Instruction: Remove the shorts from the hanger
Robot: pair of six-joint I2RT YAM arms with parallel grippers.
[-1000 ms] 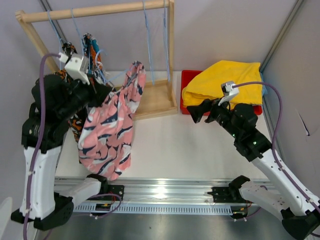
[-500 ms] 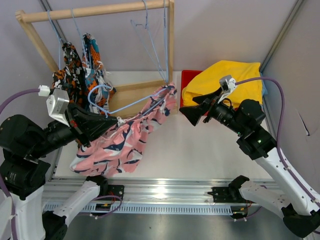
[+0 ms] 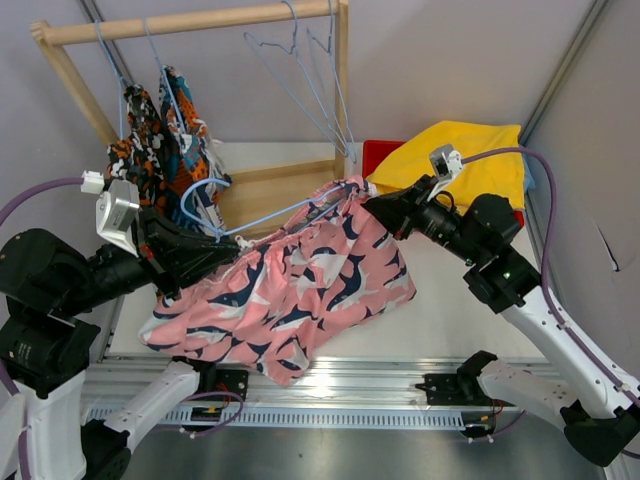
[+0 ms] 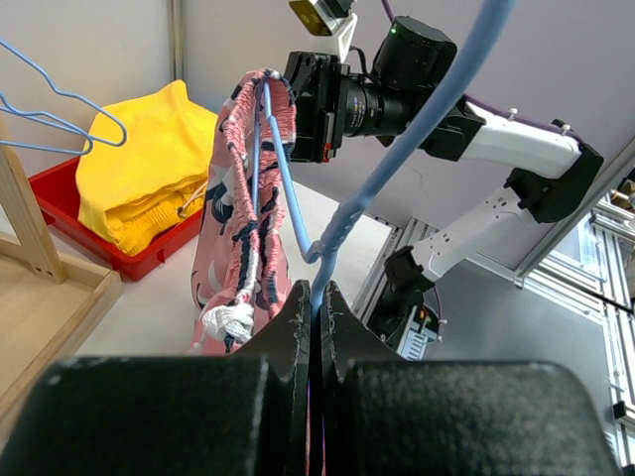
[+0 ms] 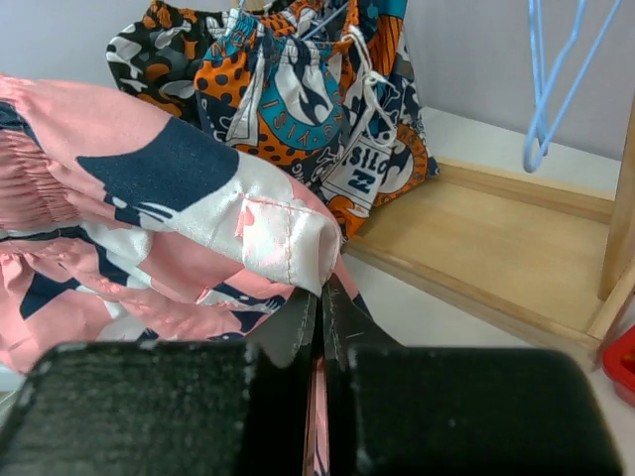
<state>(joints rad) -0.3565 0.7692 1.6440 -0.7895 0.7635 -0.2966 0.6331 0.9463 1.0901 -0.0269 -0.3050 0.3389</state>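
Note:
The pink shorts (image 3: pixel 310 290) with navy-white print hang stretched between my two grippers above the table. Their waistband is still threaded on a light blue hanger (image 3: pixel 270 215). My left gripper (image 3: pixel 238 241) is shut on the hanger's wire (image 4: pixel 319 288), with the waistband (image 4: pixel 248 198) just ahead of it. My right gripper (image 3: pixel 368 200) is shut on the shorts' edge (image 5: pixel 288 243) at the far end of the hanger. Two printed shorts (image 3: pixel 160 140) hang on the wooden rack (image 3: pixel 200 20). Yellow shorts (image 3: pixel 470 150) lie in the red bin (image 3: pixel 378 152).
Two empty blue hangers (image 3: pixel 320 90) dangle from the rack's rail near its right post. The rack's wooden base (image 5: pixel 496 238) lies behind the stretched shorts. The red bin stands at the back right against the wall. A metal rail (image 3: pixel 330 385) runs along the table's near edge.
My right gripper moved left to the hanger's far end and shut on the pink shorts. The shorts now spread wide to the right. My left arm drew the hanger off the rack earlier.

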